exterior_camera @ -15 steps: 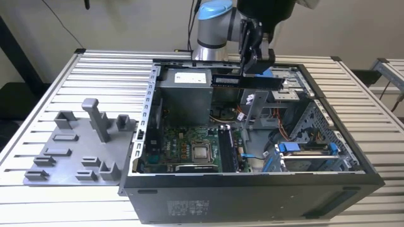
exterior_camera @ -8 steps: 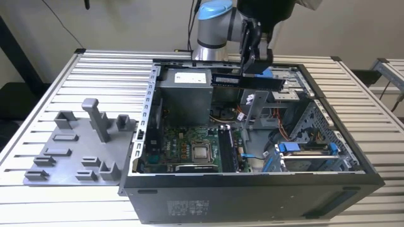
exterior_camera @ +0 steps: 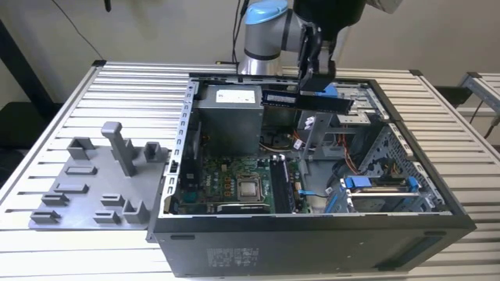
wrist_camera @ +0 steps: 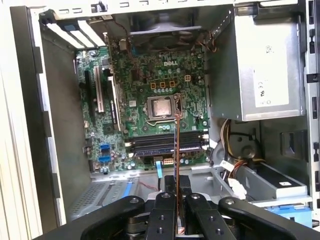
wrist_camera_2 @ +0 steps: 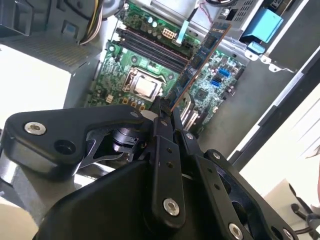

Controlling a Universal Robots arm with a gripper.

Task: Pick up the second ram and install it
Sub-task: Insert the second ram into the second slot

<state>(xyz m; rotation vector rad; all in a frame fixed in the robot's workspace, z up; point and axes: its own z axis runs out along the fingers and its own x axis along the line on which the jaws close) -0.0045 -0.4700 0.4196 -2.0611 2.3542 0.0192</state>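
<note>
Second ram (exterior_camera: 285, 99), a long, thin dark board with black chips, is pinched in the black hand (exterior_camera: 317, 88) above the open black computer case (exterior_camera: 312, 246), which holds a green motherboard (exterior_camera: 226, 175).

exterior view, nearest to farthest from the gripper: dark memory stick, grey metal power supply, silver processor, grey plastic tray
1. dark memory stick, in gripper
2. power supply, inside case
3. silver processor, on motherboard
4. grey plastic tray, outside case

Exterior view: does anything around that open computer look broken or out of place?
Nothing stands out. The memory stick sits clamped in the tool above the open computer case, not yet slotted; no damage shows.
</note>
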